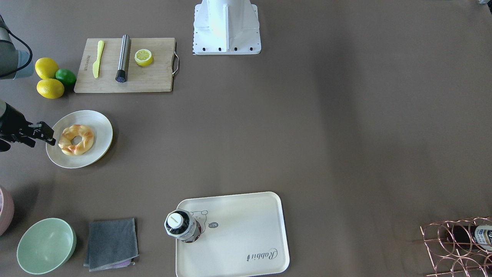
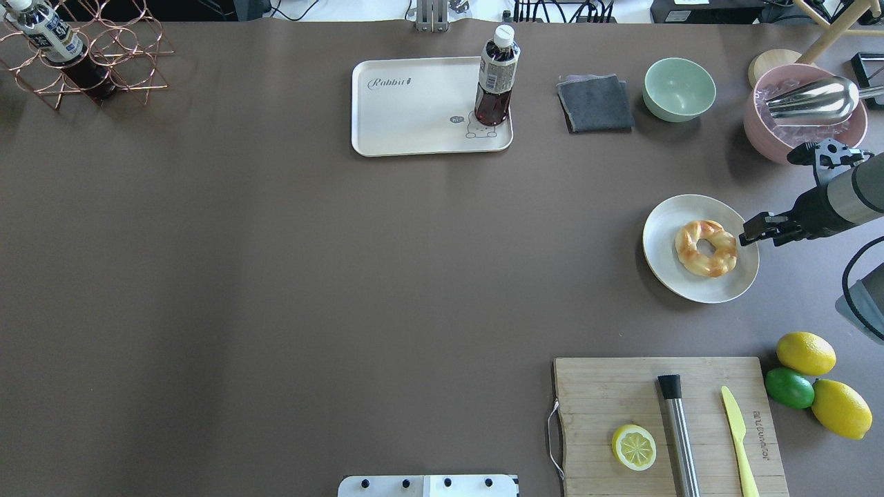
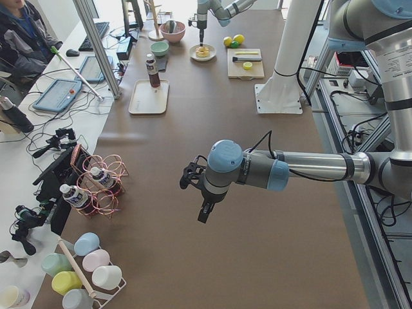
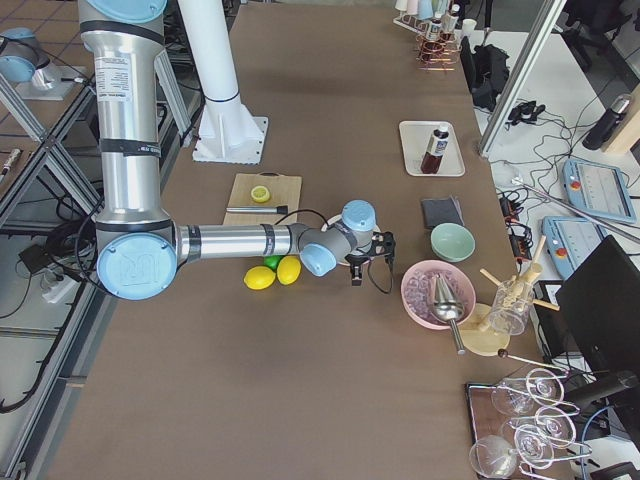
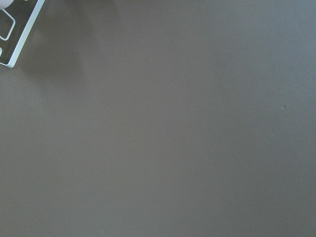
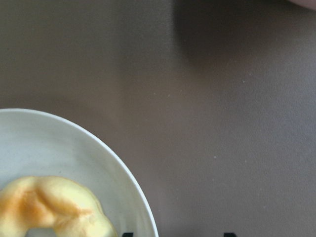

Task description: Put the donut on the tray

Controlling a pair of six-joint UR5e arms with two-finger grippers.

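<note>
Finds the donut (image 2: 690, 252) lying on the round white plate (image 2: 666, 228), well apart from the tray (image 2: 414, 110) holding a bottle (image 2: 494, 90), shows the right gripper (image 2: 747, 235) parted and empty at the plate's rim, and the left gripper (image 3: 203, 215) wide open and empty

The overhead view looks down from above the worktop; the front-facing view looks steeply down from across the worktop (image 1: 307, 134). Both share the right end effector (image 2: 746, 233) and the plate (image 2: 659, 243) just beside it. The side views look along the worktop from its ends, far off. The right wrist view sits close over the plate's rim and the donut (image 6: 49, 207); the left wrist view sits close over the worktop.
</note>
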